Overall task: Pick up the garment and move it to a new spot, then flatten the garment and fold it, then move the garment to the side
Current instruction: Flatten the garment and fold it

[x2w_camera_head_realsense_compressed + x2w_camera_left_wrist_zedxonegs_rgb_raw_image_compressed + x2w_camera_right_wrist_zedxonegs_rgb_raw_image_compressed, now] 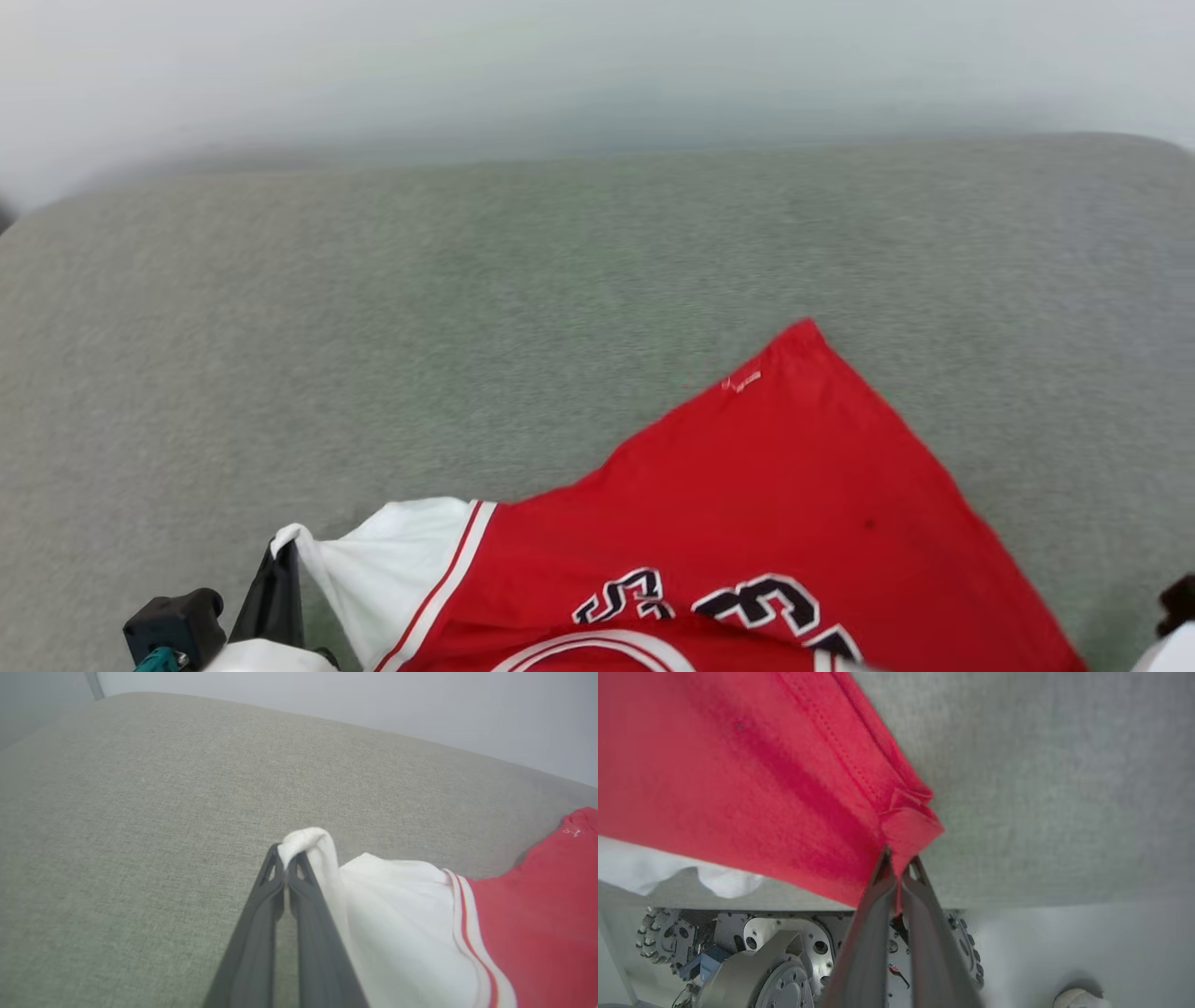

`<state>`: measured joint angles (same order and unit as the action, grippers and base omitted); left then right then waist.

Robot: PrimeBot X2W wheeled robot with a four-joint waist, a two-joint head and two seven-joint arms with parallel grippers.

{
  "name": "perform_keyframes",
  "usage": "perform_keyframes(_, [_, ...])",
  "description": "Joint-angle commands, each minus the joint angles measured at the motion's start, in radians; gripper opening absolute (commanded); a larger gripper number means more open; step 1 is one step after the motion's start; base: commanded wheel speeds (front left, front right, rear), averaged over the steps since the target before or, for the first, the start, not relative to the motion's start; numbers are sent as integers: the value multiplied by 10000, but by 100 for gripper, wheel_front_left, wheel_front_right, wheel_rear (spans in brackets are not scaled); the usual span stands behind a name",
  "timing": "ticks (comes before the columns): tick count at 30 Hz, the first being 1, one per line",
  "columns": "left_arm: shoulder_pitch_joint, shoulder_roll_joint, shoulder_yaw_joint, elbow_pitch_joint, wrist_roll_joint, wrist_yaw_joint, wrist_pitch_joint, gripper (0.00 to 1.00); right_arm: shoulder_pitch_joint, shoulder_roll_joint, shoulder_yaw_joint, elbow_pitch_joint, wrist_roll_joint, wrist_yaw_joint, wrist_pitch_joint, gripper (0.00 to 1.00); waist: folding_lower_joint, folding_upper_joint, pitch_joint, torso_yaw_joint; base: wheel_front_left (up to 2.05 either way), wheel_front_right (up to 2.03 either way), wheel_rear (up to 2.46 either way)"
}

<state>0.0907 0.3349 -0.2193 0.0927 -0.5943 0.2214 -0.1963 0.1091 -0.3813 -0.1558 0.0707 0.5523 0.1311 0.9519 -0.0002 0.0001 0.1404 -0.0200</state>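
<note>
The left pincer is pinched tight on the edge of the white sleeve of the shirt. A small loop of white cloth curls over its tips. From those tips the sleeve fans out to the right in the left wrist view. It then meets the red-and-white striped trim, and the red body lies beyond the trim, farther from the pincer. To the left of the fingers and ahead of them is bare grey cushion, with a pale wall behind.

In the head view the shirt lies to the right of the left pincer. The sleeve is pulled to a point at the tips. The red body spreads away to a corner that rests on the cushion well ahead of the pincer. Black print with a white outline runs across the red, closer to the pincer than that corner is.

The right pincer is closed on a folded red hem corner. In the right wrist view the red cloth stretches up and to the left of its tips, with stitching lines running toward them. Grey cushion lies to the right of the tips. Behind the fingers, low in that view, are the robot's wheeled base and a pale floor.
</note>
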Motion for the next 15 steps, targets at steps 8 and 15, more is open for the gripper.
perform_keyframes(8, [346,385,93,-287,-5,235,421,0,355,702,-253,-96,-305,-7,-2080,100,2,-1,-303,-1275,0,0,0])
perform_keyframes(15, [-16,355,-96,-572,131,329,581,0,-1130,1025,-480,50,-790,-7,-5121,100,2,-1,6,-1192,0,0,0])
